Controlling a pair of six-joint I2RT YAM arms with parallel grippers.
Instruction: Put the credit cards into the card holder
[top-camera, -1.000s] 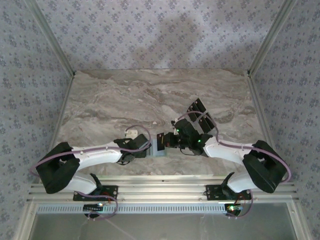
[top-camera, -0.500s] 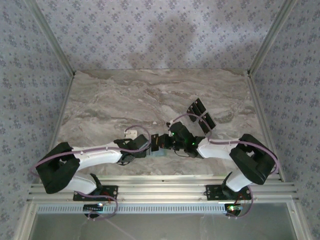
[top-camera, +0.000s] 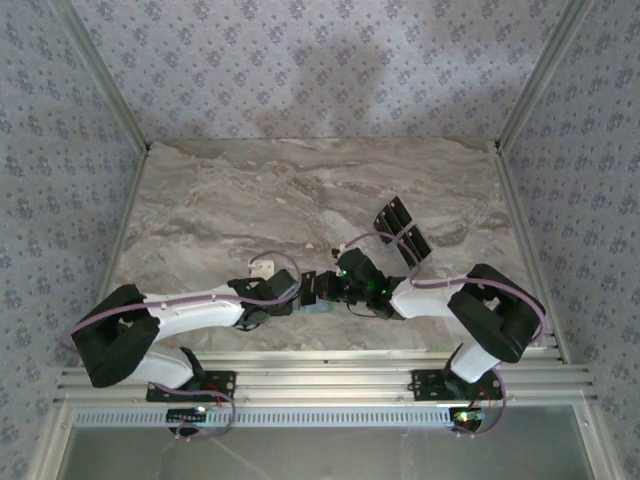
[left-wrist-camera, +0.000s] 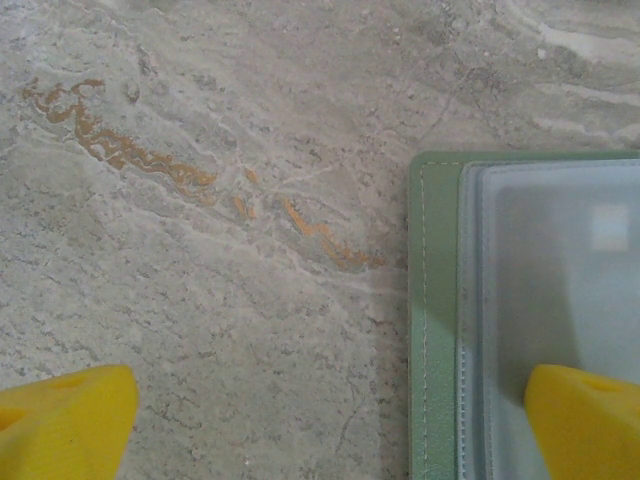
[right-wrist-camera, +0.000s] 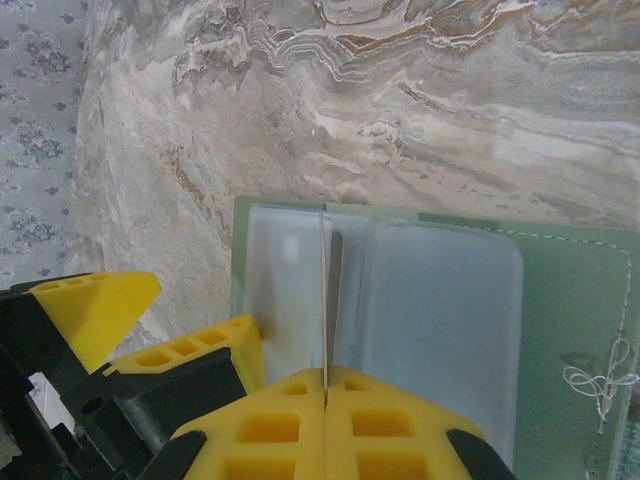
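Sliding leftward with right gripper (right-wrist-camera: 325, 385) clamped on credit card (right-wrist-camera: 333, 290) edge-down | aiming for card holder (right-wrist-camera: 570, 300) sleeve slot | likely pinning it flat with left gripper (left-wrist-camera: 322, 425) spread wide

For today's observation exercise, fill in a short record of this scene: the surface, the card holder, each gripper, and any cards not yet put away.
surface: marble-patterned table
card holder: lying open and flat, clear sleeves facing up
left gripper: open wide, one finger over the holder's sleeve, the other over bare table
right gripper: shut on the held credit card, which is seen edge-on and points at the sleeves
loose credit cards: a few black ones fanned on the table beyond the right arm
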